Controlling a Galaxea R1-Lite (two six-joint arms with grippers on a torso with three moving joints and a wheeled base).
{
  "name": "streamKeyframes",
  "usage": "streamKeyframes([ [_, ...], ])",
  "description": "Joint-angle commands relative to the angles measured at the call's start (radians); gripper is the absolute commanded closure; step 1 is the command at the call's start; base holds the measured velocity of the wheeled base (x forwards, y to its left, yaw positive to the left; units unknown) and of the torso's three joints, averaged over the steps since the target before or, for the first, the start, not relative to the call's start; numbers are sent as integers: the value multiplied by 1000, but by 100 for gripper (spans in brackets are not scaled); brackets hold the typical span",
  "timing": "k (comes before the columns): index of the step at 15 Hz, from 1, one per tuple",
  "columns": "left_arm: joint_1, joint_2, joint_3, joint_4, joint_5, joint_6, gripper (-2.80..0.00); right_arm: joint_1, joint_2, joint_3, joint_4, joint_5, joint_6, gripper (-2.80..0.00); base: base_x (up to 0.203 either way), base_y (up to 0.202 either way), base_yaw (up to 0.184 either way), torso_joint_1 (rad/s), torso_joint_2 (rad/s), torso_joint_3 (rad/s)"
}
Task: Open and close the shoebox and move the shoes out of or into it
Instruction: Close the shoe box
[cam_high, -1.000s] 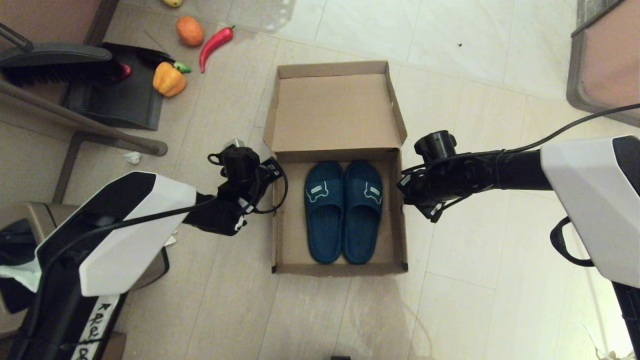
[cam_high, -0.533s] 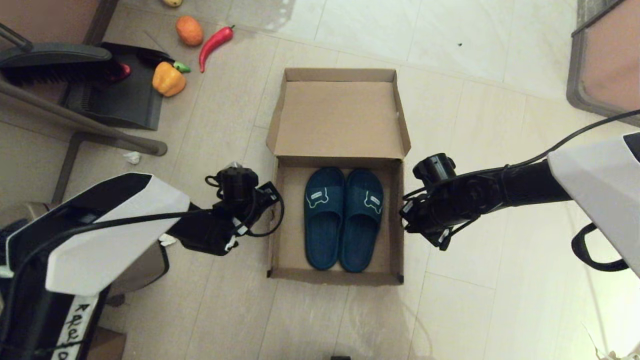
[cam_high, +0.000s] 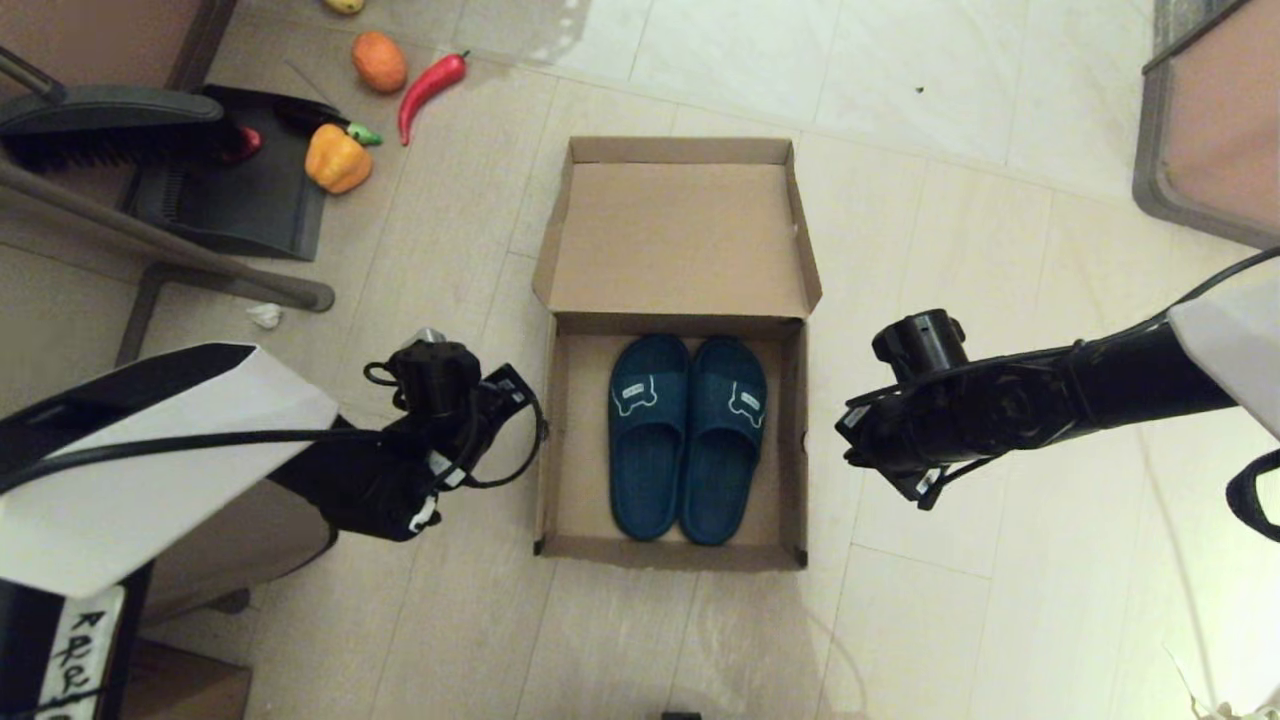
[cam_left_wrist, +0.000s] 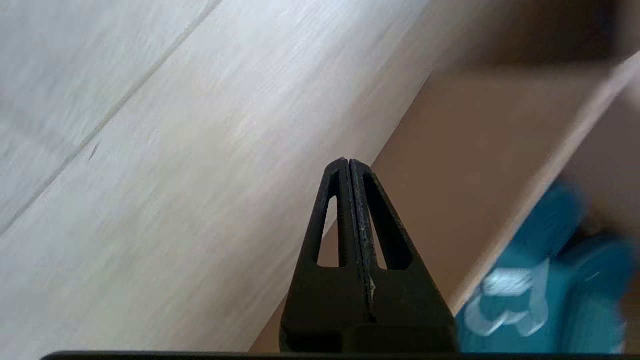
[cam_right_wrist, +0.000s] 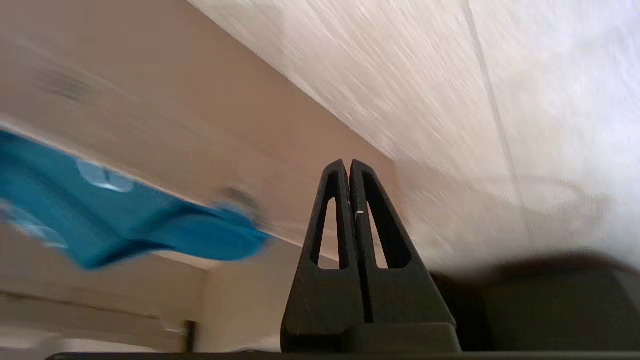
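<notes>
Left gripper (cam_left_wrist: 348, 162) hangs over the floor just outside the left wall of the shoebox (cam_high: 675, 235), a large flat plain brown cardboard box; its fingers are pressed together on nothing. Left of it: a grey dustpan (cam_high: 235, 190) with a yellow bell pepper (cam_high: 338, 158) at its right edge, with an orange fruit (cam_high: 379, 62) and a red chili pepper (cam_high: 430, 87) on the floor beyond.

Shoebox sits on the floor at centre, its hinged lid laid open on the far side. The shoes (cam_high: 686, 435), a pair of dark teal-blue rubber slide sandals with white-outlined logo patches on the straps, lie side by side in the tray, touching, soles down, toes toward the lid.

Right gripper (cam_right_wrist: 348, 162) hangs outside the right wall, a little apart from it, fingers closed on nothing.

Handling, judged: sandals likely light, flexible and grippy rather than slippery, not fragile. Best hold is probably the wide strap, pinched across its arch; sole edges lie near the walls or against the other sandal. Cardboard lid is probably thin and bendy; take its free front edge, not a side flap.
</notes>
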Motion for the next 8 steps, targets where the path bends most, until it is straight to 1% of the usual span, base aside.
streamKeyframes([
  [1,5,20,-47,-4,-10,-4,0,-8,9,-47,1,0,5,0,0,0,0,0,0,0],
  [4,-3,80,-84,4,-101,-4,0,-2,100,-189,4,-4,-3,0,0,0,0,0,0,0],
  [6,-18,108,-101,18,-124,-4,0,9,179,-291,7,-38,-5,0,0,0,0,0,0,0],
  [8,-31,128,-135,24,-126,-4,0,18,244,-392,18,-87,-7,0,0,0,0,0,0,0],
])
